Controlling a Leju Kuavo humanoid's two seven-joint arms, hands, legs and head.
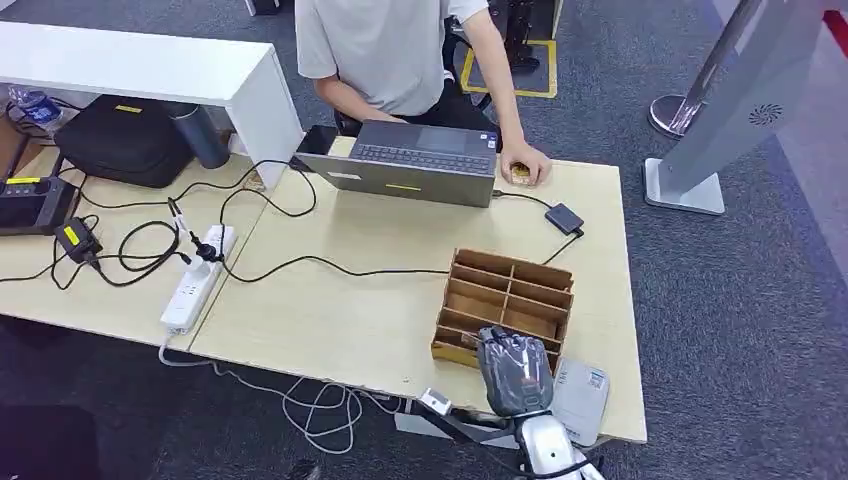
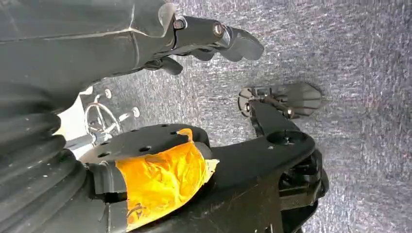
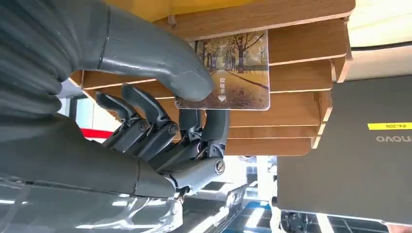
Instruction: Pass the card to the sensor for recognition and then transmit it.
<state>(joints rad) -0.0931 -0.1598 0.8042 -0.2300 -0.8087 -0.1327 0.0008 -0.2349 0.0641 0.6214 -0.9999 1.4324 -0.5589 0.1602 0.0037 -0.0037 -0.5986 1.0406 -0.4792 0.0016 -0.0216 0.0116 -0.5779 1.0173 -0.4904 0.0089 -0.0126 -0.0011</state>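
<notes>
Organizer [image 1: 505,300] btwn laptop [image 1: 415,160] & sensor [image 1: 582,398]

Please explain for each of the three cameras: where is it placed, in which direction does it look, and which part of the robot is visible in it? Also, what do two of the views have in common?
Head view: high on the body, looking forward and down at the table, the wooden organizer and the laptop; shows the right hand.
Left wrist view: behind the left hand, looking down at grey carpet.
Right wrist view: behind the right hand, facing the organizer; the fingers pinch the card.
Shared: head and right wrist views both show the organizer, the laptop and the right hand.
</notes>
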